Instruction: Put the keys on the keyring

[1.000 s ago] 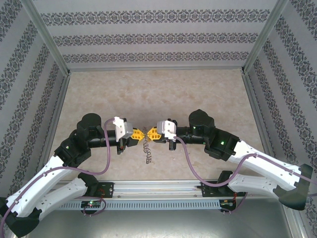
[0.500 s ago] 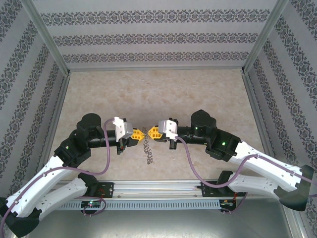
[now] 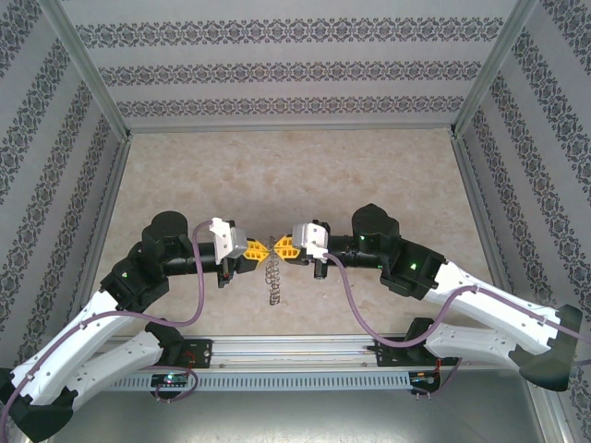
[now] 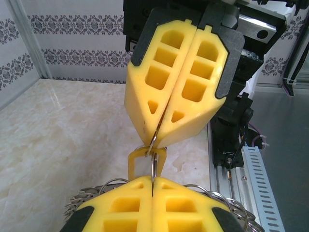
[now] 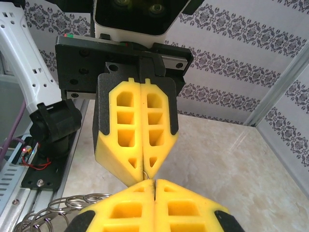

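This is looking like a robotics lab test cell, not a home or shop. 2 white-and-black arms, the left arm [image 3: 92, 337] and the right arm [image 3: 489, 305], are sitting bolted to a slotted metal rail [image 3: 295, 378] at the table's near edge, trailing loose purple cables [image 3: 200, 277]. Bare aluminium frame posts [image 3: 86, 69] are holding up 3 wallpapered panels [image 3: 295, 69] (a damask stripe, more backdrop than décor) around a marble-look tabletop [image 3: 295, 175]. The left gripper [image 3: 263, 249] and the right gripper [image 3: 276, 247] are wearing moulded yellow finger pads [image 4: 164, 82], hollowed into small square cells.
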